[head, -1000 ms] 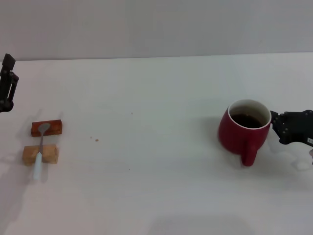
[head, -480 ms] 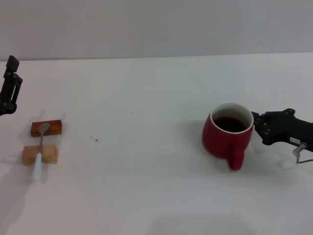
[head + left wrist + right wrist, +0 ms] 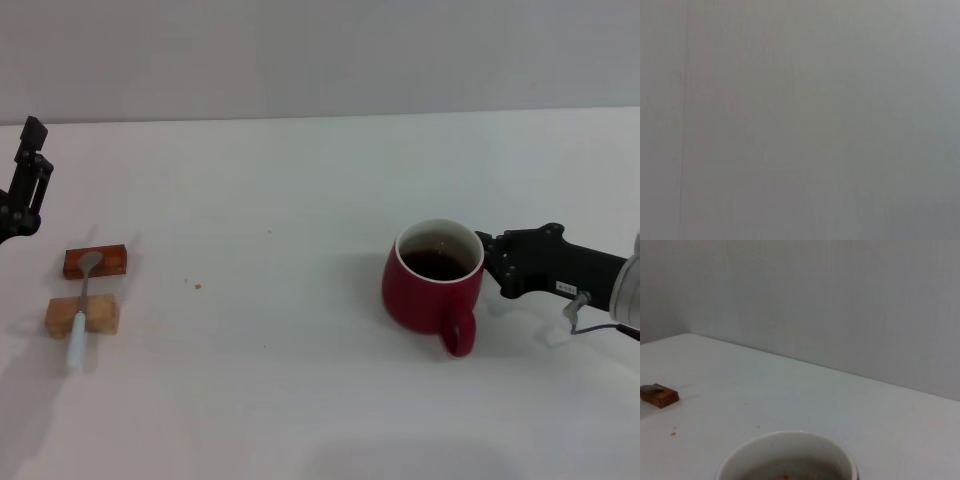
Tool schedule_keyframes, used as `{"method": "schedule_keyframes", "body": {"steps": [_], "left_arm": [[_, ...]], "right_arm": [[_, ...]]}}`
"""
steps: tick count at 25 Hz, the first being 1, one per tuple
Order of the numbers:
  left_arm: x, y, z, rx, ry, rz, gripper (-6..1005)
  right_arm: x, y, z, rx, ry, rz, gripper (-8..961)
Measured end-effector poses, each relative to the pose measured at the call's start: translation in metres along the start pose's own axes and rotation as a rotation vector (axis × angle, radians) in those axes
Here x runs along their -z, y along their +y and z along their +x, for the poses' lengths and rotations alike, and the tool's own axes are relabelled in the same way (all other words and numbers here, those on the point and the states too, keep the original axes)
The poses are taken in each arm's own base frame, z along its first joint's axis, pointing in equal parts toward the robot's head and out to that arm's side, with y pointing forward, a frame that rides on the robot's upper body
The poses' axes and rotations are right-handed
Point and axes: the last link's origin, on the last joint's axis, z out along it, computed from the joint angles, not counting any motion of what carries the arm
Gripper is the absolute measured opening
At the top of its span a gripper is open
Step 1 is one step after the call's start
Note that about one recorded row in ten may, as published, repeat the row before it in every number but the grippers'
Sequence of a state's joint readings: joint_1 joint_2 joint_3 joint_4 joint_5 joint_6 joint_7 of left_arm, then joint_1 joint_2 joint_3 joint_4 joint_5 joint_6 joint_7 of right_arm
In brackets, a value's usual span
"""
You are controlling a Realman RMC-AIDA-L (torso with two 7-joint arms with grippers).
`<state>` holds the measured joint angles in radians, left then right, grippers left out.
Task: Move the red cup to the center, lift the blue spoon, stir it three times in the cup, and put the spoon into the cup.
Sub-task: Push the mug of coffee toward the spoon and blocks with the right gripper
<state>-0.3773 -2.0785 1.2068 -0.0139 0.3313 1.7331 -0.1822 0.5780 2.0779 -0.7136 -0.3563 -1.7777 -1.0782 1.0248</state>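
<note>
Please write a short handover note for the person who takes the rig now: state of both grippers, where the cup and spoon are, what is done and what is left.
Right gripper: against the rim of the red cup on the cup's right side, table level; grip not visible.
Left gripper: raised at the table's far left edge, idle.
Red cup: upright, right of center, dark liquid inside, handle toward the robot.
Blue spoon: untouched at far left, lying across two wooden blocks.
Done: cup partly on its way to center.
Left: finish centering, lift spoon, stir three times, put spoon in cup.
</note>
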Motion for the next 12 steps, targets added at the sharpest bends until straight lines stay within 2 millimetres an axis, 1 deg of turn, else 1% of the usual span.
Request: {"method": "schedule_keyframes", "body": {"steps": [6, 12], "left_arm": [[0.002, 0.001, 0.001, 0.002, 0.001, -0.005, 550], [0.004, 0.0, 0.001, 0.0, -0.001, -0.006, 549]], "right_arm": [[-0.011, 0.007, -0.006, 0.01, -0.055, -0.002, 0], [-0.021, 0.009, -0.012, 0.014, -0.051, -0.008, 0]]}}
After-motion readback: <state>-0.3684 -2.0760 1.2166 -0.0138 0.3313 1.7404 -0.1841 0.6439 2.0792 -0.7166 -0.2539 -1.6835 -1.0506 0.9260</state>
